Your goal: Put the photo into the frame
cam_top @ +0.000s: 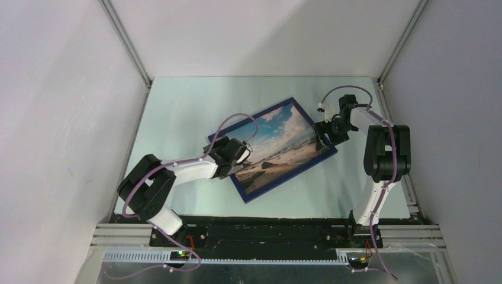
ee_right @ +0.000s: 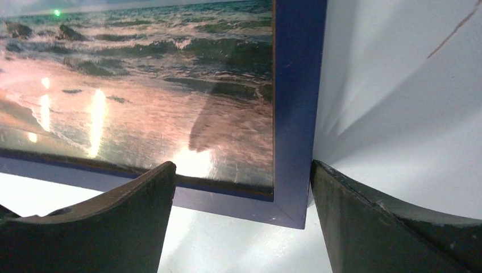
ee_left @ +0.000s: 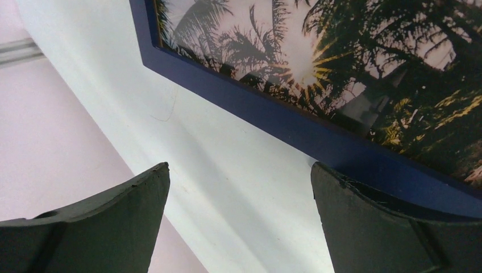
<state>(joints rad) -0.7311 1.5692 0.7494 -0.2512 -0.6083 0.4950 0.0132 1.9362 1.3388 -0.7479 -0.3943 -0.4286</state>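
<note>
The beach photo lies face up inside the dark blue frame on the table, turned at an angle. My left gripper is open and empty at the frame's left side. In the left wrist view the blue rail and palm trees of the photo lie ahead of my open fingers. My right gripper is open at the frame's right corner. In the right wrist view that corner sits between the open fingers, with the photo's surf behind it.
The pale table is walled by white panels with metal posts. The table's right edge rail runs close to the right arm. Black base plate lies at the near edge.
</note>
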